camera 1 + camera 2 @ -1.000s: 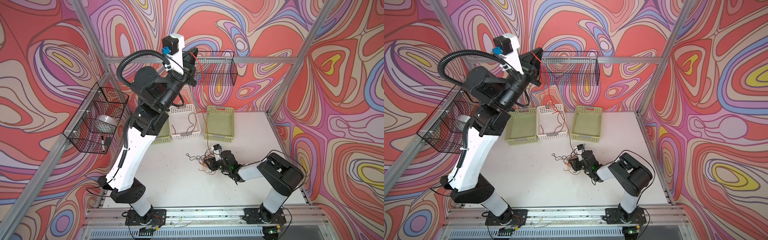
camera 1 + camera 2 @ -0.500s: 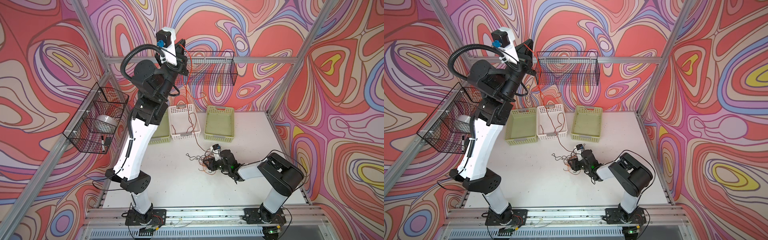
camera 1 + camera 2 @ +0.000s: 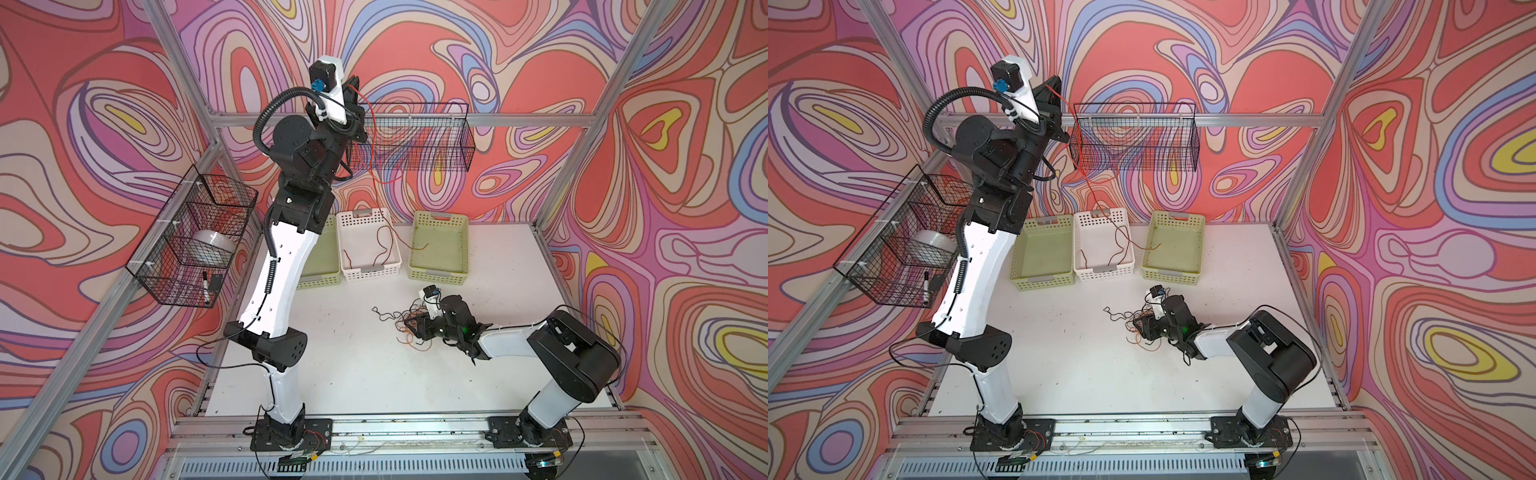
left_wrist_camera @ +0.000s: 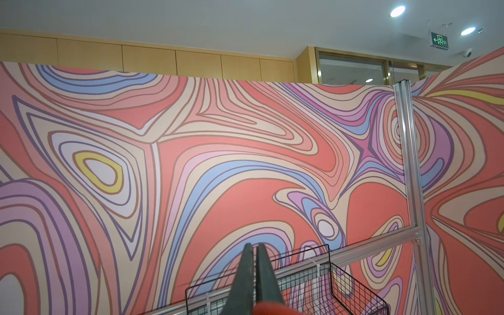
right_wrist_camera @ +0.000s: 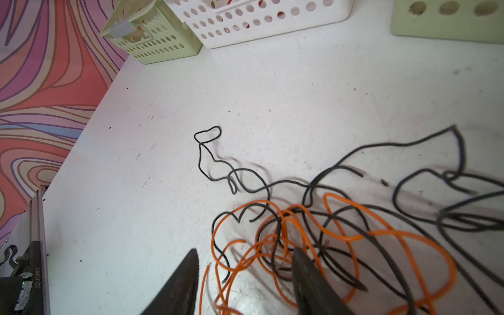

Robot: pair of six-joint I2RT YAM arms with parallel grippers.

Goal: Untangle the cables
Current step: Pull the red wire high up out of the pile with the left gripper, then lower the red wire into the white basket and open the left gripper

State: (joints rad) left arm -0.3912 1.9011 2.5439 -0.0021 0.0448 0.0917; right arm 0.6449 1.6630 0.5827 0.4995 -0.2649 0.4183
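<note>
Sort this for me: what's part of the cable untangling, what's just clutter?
In play:
- red cable, hanging from the shut left gripper past the white basket
- orange cable and black cable, tangled on the table
- right gripper, open over that tangle

Lying about:
- green baskets
- wall wire baskets, one holding a marker

In a top view, a white perforated basket (image 3: 371, 272) sits mid-frame on the white table (image 3: 353, 374), a pale green basket (image 3: 437, 273) right of it. A long black wire basket (image 3: 415, 143) hangs upper centre; another wire basket (image 3: 178, 286), at left, holds a marker (image 3: 205, 287).
</note>
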